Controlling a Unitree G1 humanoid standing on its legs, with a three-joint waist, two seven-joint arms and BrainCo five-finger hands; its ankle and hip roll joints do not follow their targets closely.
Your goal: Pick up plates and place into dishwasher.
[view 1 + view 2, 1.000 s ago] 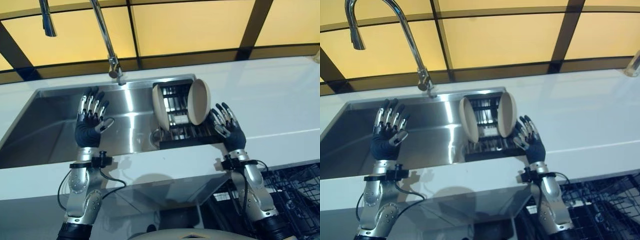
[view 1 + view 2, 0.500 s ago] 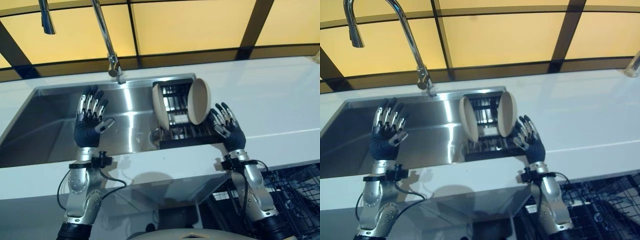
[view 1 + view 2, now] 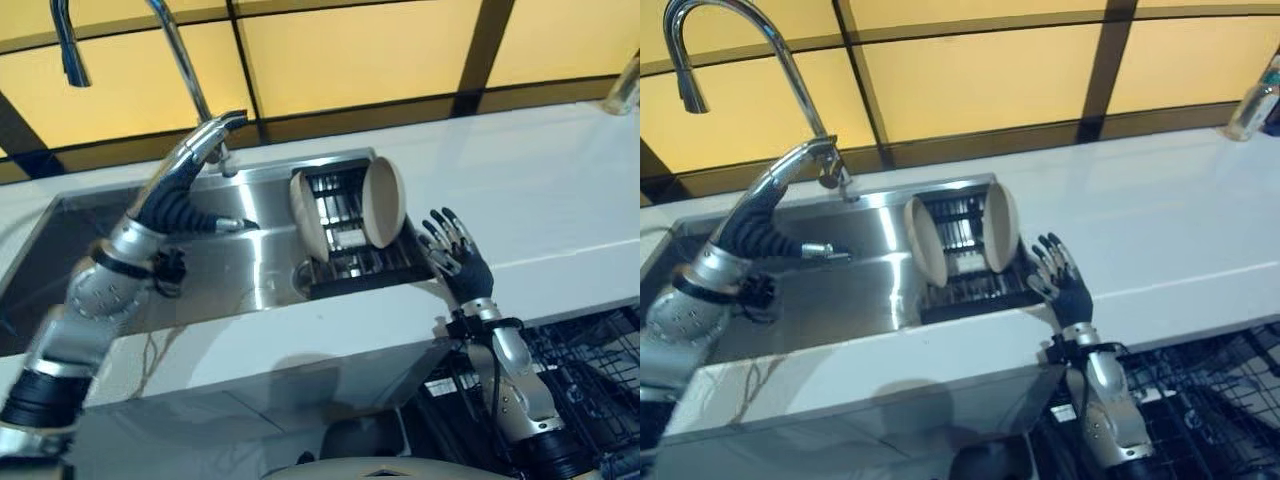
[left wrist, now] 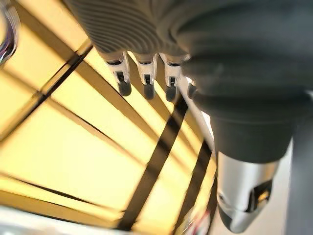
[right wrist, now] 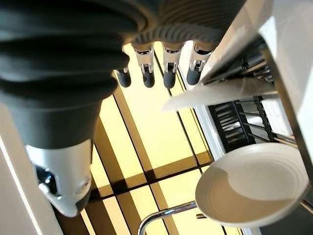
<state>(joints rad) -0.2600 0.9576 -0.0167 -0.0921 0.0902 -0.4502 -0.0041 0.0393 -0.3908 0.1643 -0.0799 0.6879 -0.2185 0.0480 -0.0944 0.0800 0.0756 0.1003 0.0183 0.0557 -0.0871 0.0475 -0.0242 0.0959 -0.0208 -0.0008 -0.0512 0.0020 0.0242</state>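
Observation:
Two beige plates stand on edge in a black rack (image 3: 357,266) at the right end of the sink. The left plate (image 3: 306,214) and the right plate (image 3: 385,201) lean apart. My right hand (image 3: 457,257) is open, fingers spread, just right of the right plate and not touching it. The right wrist view shows both plates past its straight fingers (image 5: 148,73), the nearer plate (image 5: 220,95) edge-on and the farther plate (image 5: 254,182) facing me. My left hand (image 3: 195,160) reaches over the sink toward the tap's base, fingers (image 4: 144,73) straight, holding nothing.
A tall curved tap (image 3: 172,45) rises behind the steel sink (image 3: 240,272). White counter (image 3: 545,190) runs to the right, with a bottle (image 3: 1250,100) at its far end. The dishwasher's black wire rack (image 3: 590,365) sits low at the right, below the counter edge.
My left arm has swung up and forward across the sink, hand now stretched out by the tap. The view has shifted a little. The right hand and both plates have stayed put.

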